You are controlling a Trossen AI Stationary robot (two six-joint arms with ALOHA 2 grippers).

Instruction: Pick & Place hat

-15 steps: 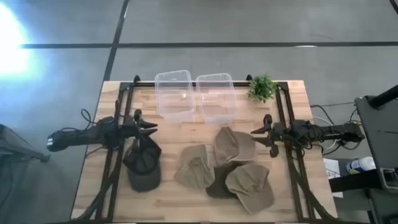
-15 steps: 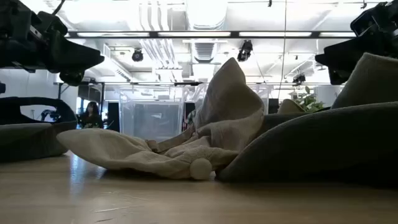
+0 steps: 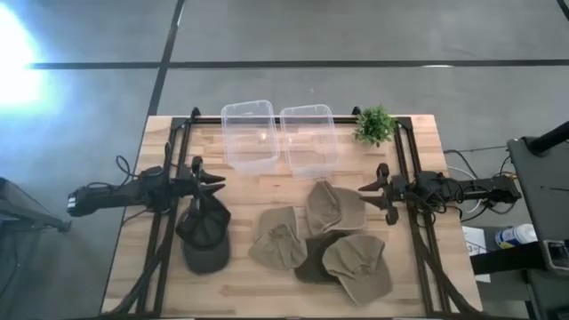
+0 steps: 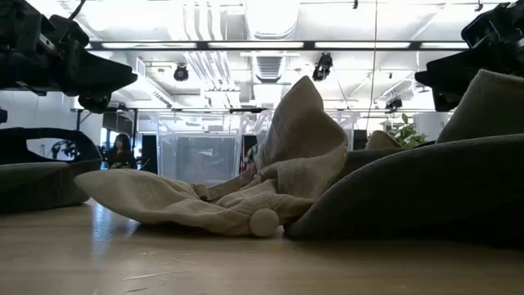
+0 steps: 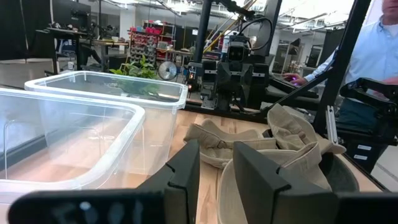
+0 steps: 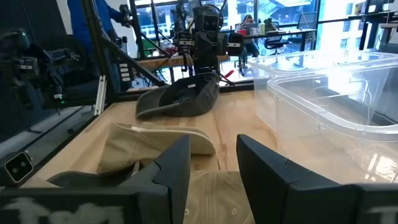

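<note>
Across your pale wood-plank desk [image 3: 240,284], soft tan fabric hats [image 3: 333,240] lie heaped at centre, a dark hat [image 3: 204,236] beside the left tool [image 3: 216,184]. Both tools, left and right [image 3: 366,188], hover parted, holding nothing. Two clear plastic bins [image 3: 277,135] sit behind; no readable writing, as far as shows.

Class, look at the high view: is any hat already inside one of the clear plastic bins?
No. Both clear bins show only bare bottoms, while the hats lie on the table.
</note>
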